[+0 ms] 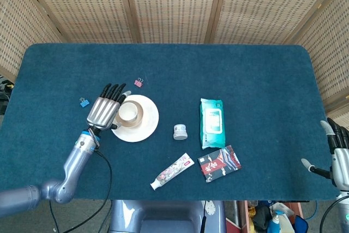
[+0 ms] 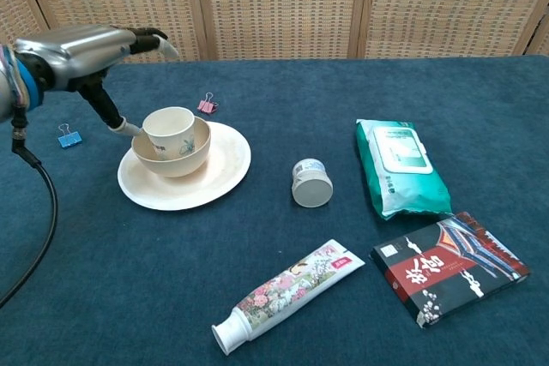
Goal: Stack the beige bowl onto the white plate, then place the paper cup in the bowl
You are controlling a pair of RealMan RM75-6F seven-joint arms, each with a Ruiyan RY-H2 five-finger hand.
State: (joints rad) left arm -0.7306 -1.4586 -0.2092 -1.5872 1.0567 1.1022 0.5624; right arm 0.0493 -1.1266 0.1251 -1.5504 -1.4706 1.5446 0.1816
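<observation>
The worktop [image 1: 262, 69] has broad bare cloth along its 12 o'clock edge and its right side. One paper cup [image 2: 169, 130] stands upright in the one beige bowl [image 2: 190, 156], stacked on the one white plate [image 2: 221, 179] left of centre. The left hand [image 1: 103, 112] hovers at the plate's 9 o'clock, fingers spread, holding nothing. The right hand [image 1: 339, 159] sits open off the 4 o'clock corner. Two binder clips lie near: pink [image 1: 138, 83], blue [image 1: 83, 102].

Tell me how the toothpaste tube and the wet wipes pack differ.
The toothpaste tube is long, narrow and white with a floral print; the wet wipes pack is broad, flat and teal with a white flap. The tube lies diagonally near the front edge; the pack lies farther back, right of it. Both lie flat on the blue table, untouched.
</observation>
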